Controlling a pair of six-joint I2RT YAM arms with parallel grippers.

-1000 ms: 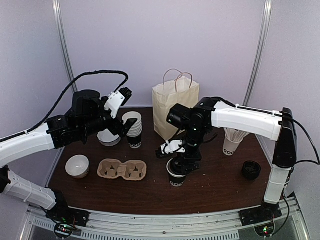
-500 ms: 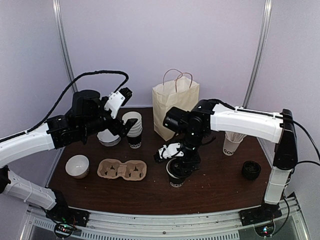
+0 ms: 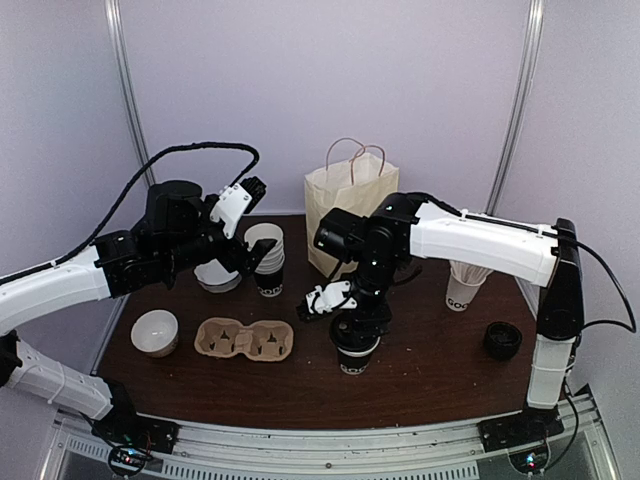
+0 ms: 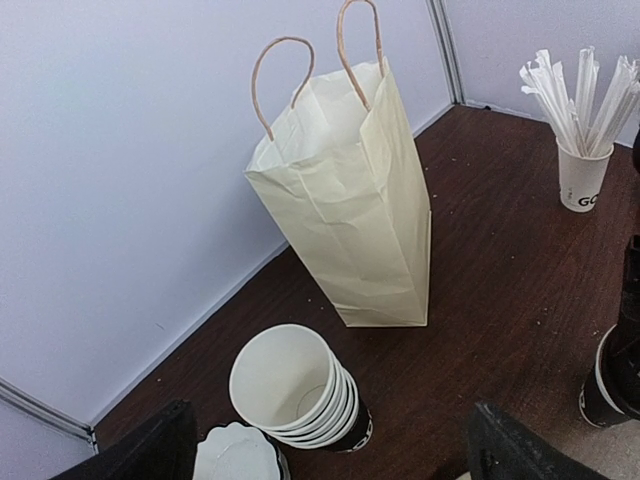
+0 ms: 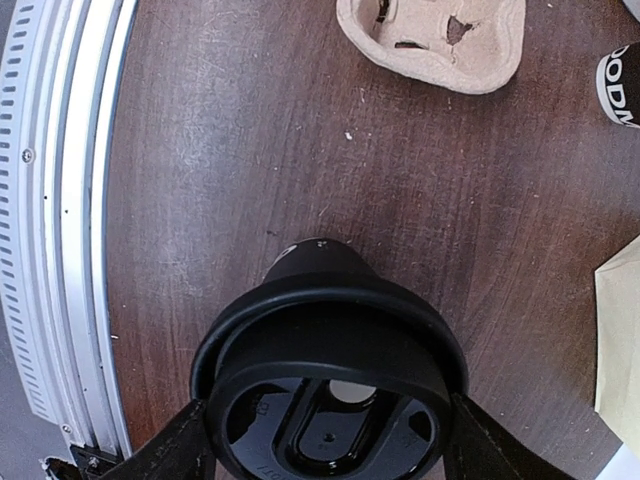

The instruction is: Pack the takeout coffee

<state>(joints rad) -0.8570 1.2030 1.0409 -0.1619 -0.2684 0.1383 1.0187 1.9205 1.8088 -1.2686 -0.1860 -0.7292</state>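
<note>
**Right tool has the coffee by its lid**

The right tool (image 5: 330,452) pinches the takeout coffee (image 3: 356,352) from above, 1 finger on each side of the black lid. The cup is front-centre on the table (image 3: 440,372), just right of the cardboard carrier (image 3: 245,340), with the paper bag (image 3: 350,215) behind. The left tool (image 4: 330,462) hangs spread and empty near the stacked cups (image 4: 295,390). My worry is that a lid-only grip could pop the lid off on the lift, or a hard squeeze could buckle the paper.

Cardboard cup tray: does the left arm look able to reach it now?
Probably yes. The tray lies empty near the open left end effector, nothing between; the right end effector holds the coffee cup aside.
</note>
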